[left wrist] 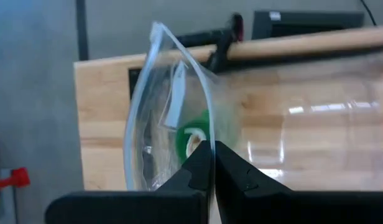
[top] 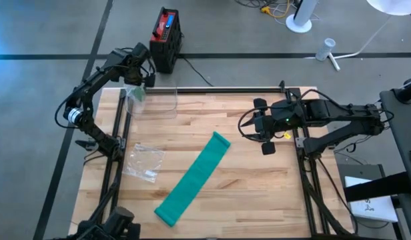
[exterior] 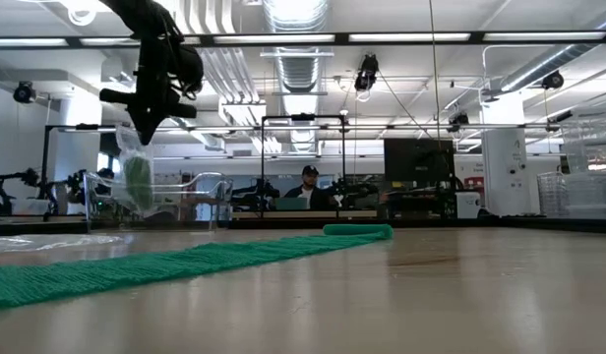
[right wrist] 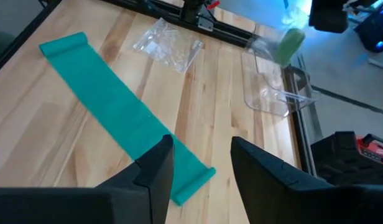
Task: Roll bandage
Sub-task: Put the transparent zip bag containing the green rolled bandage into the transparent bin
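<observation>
Bandage point(top: 193, 177) lies flat; left fingers point(left wrist: 207, 163) pinch bag point(left wrist: 173, 112), right fingers point(right wrist: 155, 163) spread.

A long teal-green woven bandage strip point(top: 193, 177) lies on the pale, striped butcher-block wooden table point(top: 259, 193). At its nine o'clock sits a clear crinkled plastic bag point(top: 143, 162); toward eleven o'clock a second clear plastic bag point(left wrist: 173, 118) shows a green roll point(left wrist: 193, 135) inside. A black-and-red box point(top: 167, 39) stands on the grey floor point(top: 45, 40).
</observation>
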